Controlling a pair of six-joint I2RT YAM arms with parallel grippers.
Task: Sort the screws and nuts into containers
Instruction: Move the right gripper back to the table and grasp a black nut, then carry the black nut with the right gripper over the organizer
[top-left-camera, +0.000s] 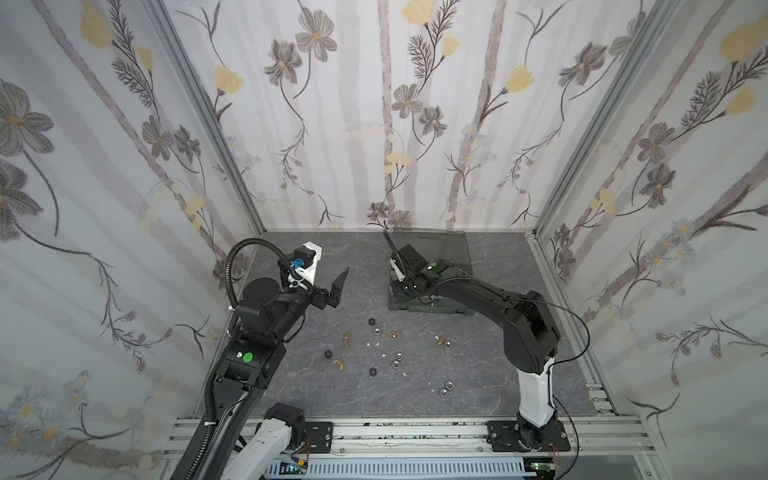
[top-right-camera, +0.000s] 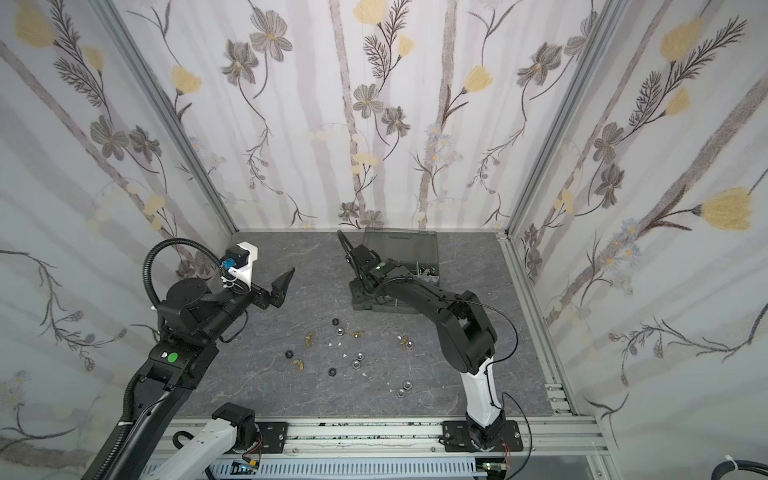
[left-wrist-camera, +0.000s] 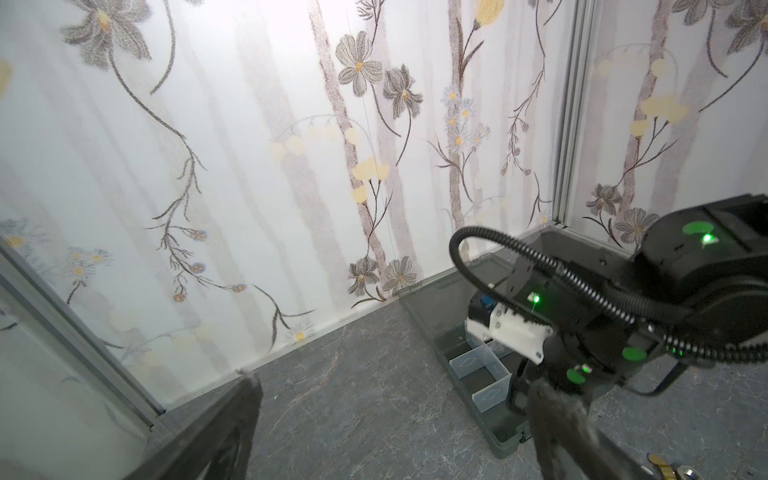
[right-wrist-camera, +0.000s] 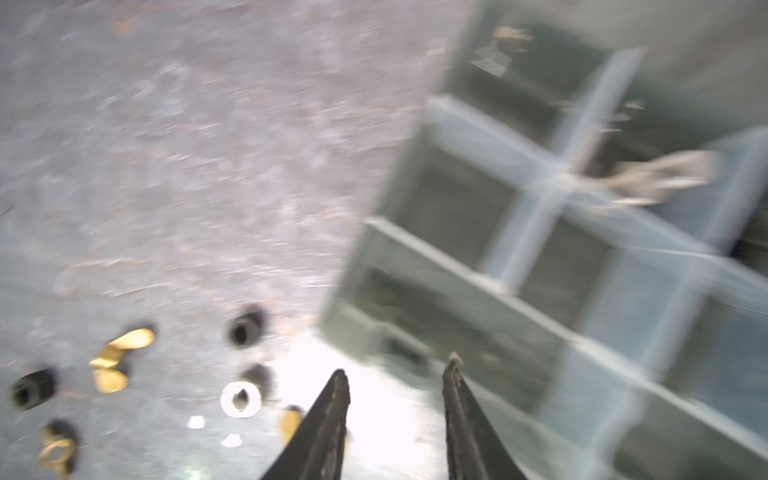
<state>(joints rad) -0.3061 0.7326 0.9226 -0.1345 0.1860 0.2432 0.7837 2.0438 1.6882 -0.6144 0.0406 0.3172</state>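
Loose nuts lie scattered on the grey table in both top views: black hex nuts (top-left-camera: 371, 321), silver hex nuts (top-left-camera: 398, 356) and brass wing nuts (top-left-camera: 392, 333). The dark grey case (top-left-camera: 432, 309) with its containers (right-wrist-camera: 457, 216) stands at the back, lid (top-left-camera: 436, 245) up. My right gripper (right-wrist-camera: 397, 365) hovers over the case's near left corner, open and empty. Silvery pieces (top-right-camera: 424, 271) lie in a far compartment, too blurred to name; I make out no screws elsewhere. My left gripper (top-left-camera: 338, 286) hangs raised left of the case, open and empty.
Tiny white specks (top-left-camera: 374, 344) lie among the nuts. Papered walls close in the back and both sides. An aluminium rail (top-left-camera: 415, 430) with both arm bases runs along the front edge. The right arm (top-left-camera: 490, 297) reaches across the case's front.
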